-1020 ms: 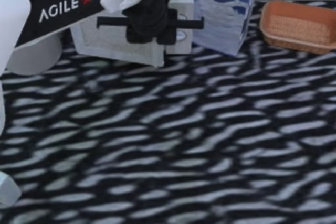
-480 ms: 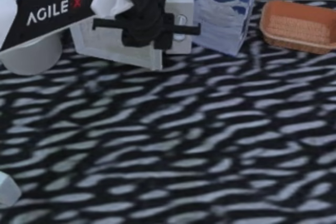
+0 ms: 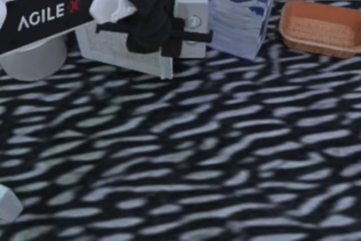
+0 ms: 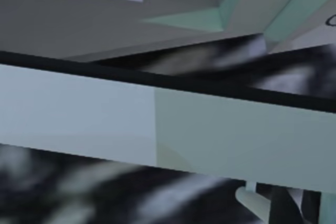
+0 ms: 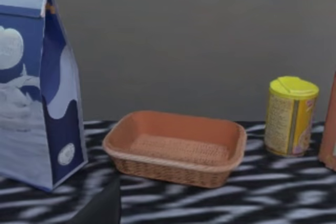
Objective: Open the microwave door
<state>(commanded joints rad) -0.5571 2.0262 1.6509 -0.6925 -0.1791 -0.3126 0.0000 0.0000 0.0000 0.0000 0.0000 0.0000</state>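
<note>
The small white boxy microwave oven (image 3: 189,23) sits at the upper left of the top view, hard against the far edge of the black-and-white striped table (image 3: 197,156), with one round silver knob (image 3: 194,22) showing on its right panel. Its flat white door with the grey speckled mesh window (image 3: 127,55) is swung away from the oven's front, angling out toward the lower right with its free edge pointing down the frame, so a gap opens between the door and the oven body. My left arm, white with a black band bearing the AgileX lettering (image 3: 48,12), reaches in from the upper left corner, and its black left gripper (image 3: 152,29) hangs right over the door's top edge, in front of the oven. Whether its fingers are parted or pinched on the door I cannot tell, since the wrist hides them from above. The left wrist view is filled by a pale flat panel (image 4: 157,124) very close to the lens, with striped table above and below it, and shows no fingers clearly. Just right of the microwave stands a tall blue-and-white carton (image 3: 242,9), and further right, near the upper right corner, lies a shallow orange-brown woven basket (image 3: 321,29). The right wrist view shows the same carton and basket, plus a yellow cylindrical can with a yellow lid (image 5: 290,116) beside the basket. The right arm is out of the top view.
</note>
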